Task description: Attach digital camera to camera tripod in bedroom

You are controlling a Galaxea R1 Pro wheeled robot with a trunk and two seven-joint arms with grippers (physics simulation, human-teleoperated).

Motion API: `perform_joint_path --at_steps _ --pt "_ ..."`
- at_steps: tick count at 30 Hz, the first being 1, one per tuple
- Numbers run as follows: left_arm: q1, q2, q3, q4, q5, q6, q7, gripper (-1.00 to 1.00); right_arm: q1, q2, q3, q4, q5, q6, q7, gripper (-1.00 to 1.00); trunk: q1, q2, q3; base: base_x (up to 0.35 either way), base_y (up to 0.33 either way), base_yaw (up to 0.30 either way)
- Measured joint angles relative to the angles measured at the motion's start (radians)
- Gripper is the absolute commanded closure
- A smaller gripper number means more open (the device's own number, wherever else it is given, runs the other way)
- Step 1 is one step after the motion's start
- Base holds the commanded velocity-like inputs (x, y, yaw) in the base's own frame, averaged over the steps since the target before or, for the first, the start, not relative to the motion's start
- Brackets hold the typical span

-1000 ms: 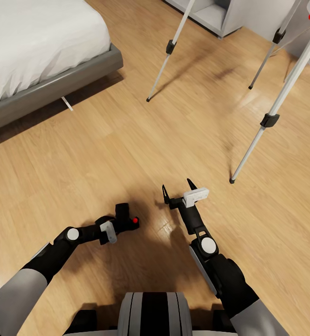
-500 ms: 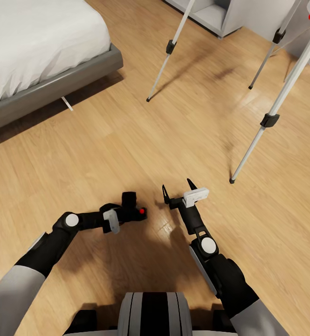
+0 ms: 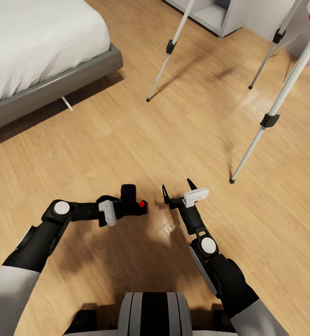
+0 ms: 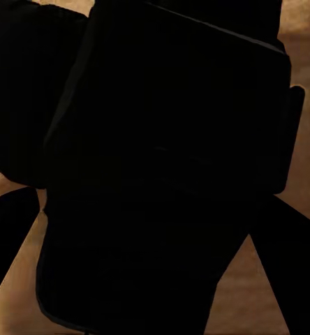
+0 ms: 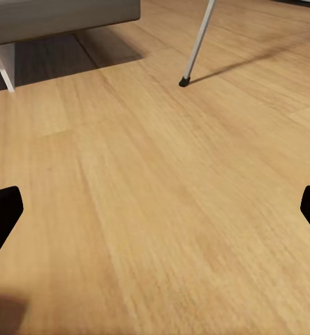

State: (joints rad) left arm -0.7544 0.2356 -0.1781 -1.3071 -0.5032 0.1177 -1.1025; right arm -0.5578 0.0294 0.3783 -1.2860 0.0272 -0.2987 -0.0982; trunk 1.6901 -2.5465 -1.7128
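Black digital camera [image 3: 132, 203] (button showing) clamped in left end effector [image 3: 122, 210]; right end effector [image 3: 178, 190] spread; camera tripod [image 3: 271, 116] cropped.

Both arms are out in front of the trunk, low over the floor. The left arm bends at the elbow and reaches inward, its gripper [image 3: 127, 208] clamped on the digital camera [image 3: 132, 203]; the left wrist view is nearly all black, so I can't really see the finger contact. The right arm points forward, its gripper [image 3: 178, 186] with fingers spread wide, holding nothing.
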Motion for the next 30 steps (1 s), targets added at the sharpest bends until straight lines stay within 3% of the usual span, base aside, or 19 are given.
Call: perform_joint_path --at_steps 1,6,15,20,22,25,26,30 --pt "0.0 -0.001 0.02 -0.029 0.002 0.032 -0.06 1.0 0.0 0.0 0.0 0.0 0.0 0.0 0.0 -1.0 0.0 0.0 0.0 0.0 0.0 0.0" --pt "0.0 -0.004 0.096 -0.133 0.002 0.136 -0.209 1.0 0.0 0.0 0.0 0.0 0.0 0.0 0.0 -1.0 0.0 0.0 0.0 0.0 0.0 0.0" --pt "0.0 -0.006 0.23 -0.239 0.004 0.23 -0.268 1.0 0.0 0.0 -0.003 0.0 -0.001 0.0 0.0 -1.0 0.0 0.0 0.0 0.0 0.0 0.0" --pt "0.0 -0.004 0.275 -0.255 0.006 0.305 -0.323 1.0 0.0 0.0 -0.007 0.0 -0.001 0.001 -0.001 -1.0 0.0 0.0 0.0 0.0 0.0 0.0" --pt "0.0 -0.001 0.32 -0.26 0.008 0.353 -0.376 1.0 0.0 0.0 -0.014 0.0 -0.001 0.001 -0.003 -1.0 0.0 0.0 0.0 0.0 0.0 0.0" --pt "0.0 0.0 0.416 -0.262 0.009 0.388 -0.438 1.0 0.0 0.0 -0.027 0.0 -0.001 0.004 -0.006 -1.0 0.0 0.0 0.0 0.0 0.0 0.0" --pt "-0.001 -0.003 0.476 -0.262 0.009 0.398 -0.457 1.0 0.0 0.0 -0.033 0.0 0.0 0.007 -0.007 -1.0 0.0 0.0 0.0 0.0 0.0 0.0" --pt "0.0 -0.014 0.607 -0.26 0.011 0.407 -0.46 1.0 0.001 0.0 -0.041 0.0 0.001 0.014 -0.01 -1.0 0.0 0.0 0.0 0.0 0.0 0.0"
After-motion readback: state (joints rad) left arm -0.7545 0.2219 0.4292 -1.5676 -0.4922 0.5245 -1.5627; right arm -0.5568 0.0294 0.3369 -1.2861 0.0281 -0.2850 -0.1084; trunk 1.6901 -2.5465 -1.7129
